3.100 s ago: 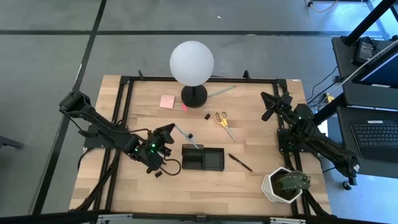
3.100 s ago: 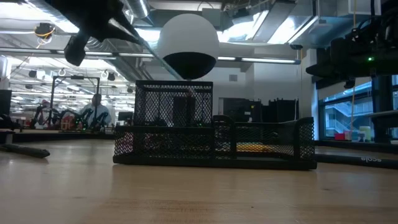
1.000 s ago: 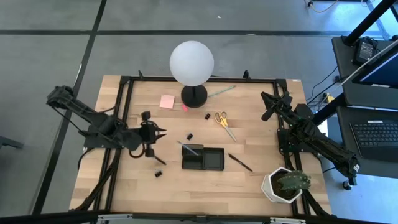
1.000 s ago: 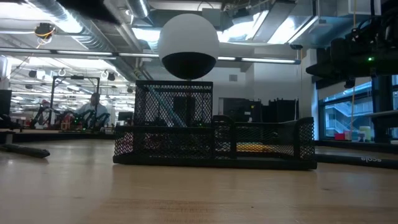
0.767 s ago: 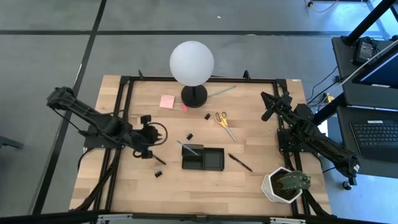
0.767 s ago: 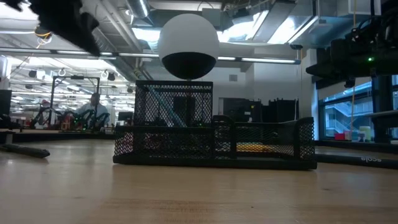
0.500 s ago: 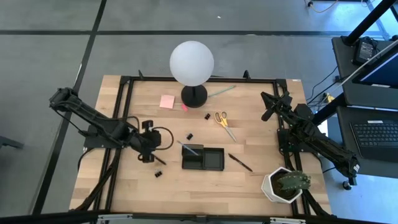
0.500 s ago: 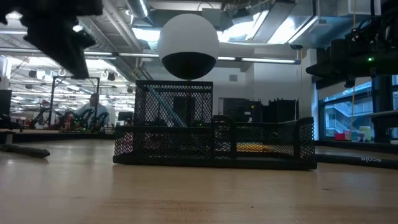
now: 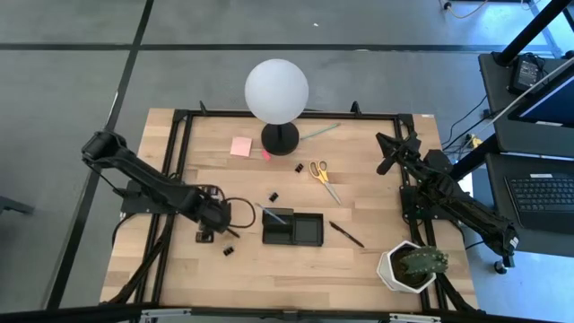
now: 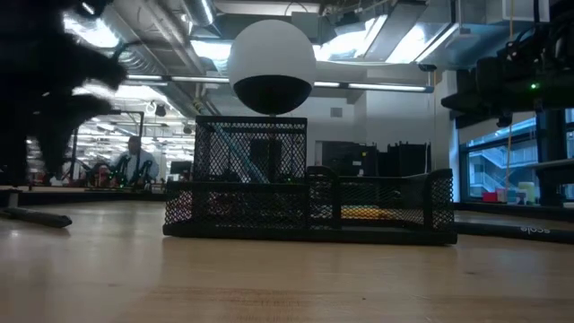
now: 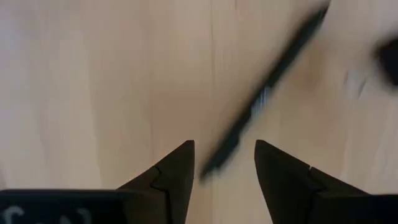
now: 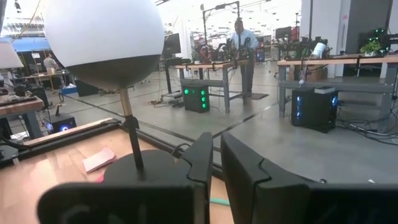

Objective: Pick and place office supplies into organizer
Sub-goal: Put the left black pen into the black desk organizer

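We are looking into a robotics lab: a wooden surface (image 9: 269,260) on a black frame stands on grey floor, and beyond it are workbenches (image 12: 205,65), a standing person (image 12: 240,43), computer towers (image 12: 314,107) and exposed ceiling ducts (image 10: 161,45).

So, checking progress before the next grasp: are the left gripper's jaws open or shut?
Open. The left gripper shows a clear gap between its fingers, above a dark pen on the table.
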`<state>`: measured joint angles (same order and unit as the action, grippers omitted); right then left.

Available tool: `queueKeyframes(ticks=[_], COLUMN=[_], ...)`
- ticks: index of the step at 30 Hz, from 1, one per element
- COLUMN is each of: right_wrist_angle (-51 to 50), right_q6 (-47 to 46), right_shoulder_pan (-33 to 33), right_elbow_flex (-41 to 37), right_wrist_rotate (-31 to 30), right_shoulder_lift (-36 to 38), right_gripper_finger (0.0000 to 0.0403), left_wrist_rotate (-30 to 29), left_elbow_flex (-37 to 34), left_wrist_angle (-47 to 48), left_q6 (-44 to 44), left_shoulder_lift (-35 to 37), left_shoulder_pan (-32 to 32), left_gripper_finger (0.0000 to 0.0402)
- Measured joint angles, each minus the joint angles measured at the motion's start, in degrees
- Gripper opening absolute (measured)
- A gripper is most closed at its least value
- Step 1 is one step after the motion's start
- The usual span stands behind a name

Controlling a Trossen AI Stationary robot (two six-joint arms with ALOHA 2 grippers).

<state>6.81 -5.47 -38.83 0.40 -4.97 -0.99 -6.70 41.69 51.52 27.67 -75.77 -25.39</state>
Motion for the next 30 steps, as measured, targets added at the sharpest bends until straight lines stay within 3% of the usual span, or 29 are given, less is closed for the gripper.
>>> queueKeyframes(ticks=[5,23,30], right_wrist_angle=[-1.2,-1.1,-1.2], right_q6=[0.0,0.3,1.4], right_shoulder_pan=[0.0,0.0,0.0], right_elbow_flex=[0.0,0.0,0.0], right_wrist_rotate=[0.0,0.0,0.0], right_shoulder_lift=[0.0,0.0,0.0], right_gripper_finger=[0.0037,0.0037,0.0037], left_wrist_rotate=[1.5,2.8,4.2], left_elbow_flex=[0.0,0.3,0.4], left_wrist_angle=[4.7,-0.4,-1.4], left_q6=[-0.3,-8.0,-9.5], left_shoulder_lift=[-4.2,-14.2,-15.6], left_shoulder_pan=[0.0,0.5,0.9], left_gripper_finger=[0.0151,0.0137,0.01])
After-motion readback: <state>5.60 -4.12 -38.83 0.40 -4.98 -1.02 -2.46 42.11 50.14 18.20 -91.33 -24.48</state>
